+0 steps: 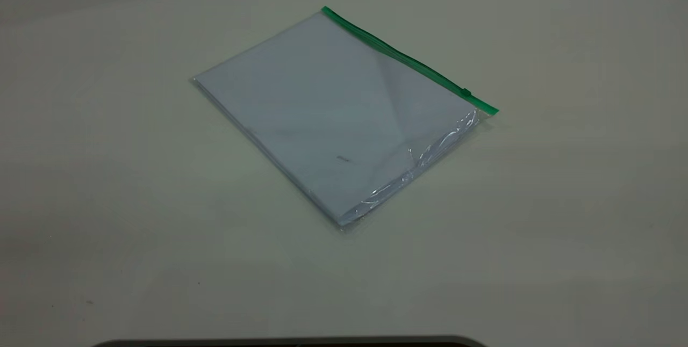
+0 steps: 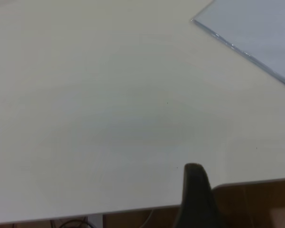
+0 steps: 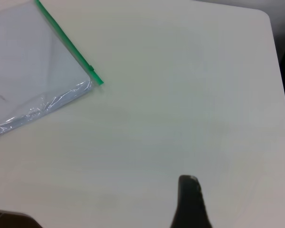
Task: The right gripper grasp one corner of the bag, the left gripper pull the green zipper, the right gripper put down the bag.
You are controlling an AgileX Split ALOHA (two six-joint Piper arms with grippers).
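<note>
light: soft, even, dim | shadows: faint | glare: bag (image 1: pixel 344 116) clear edge | focus: slightly soft

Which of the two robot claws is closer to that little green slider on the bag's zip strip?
Right, probably. The small green slider tab sits near the strip's right end; the right gripper views that corner, while the left gripper sees only the clear plastic bag's plain corner.
</note>
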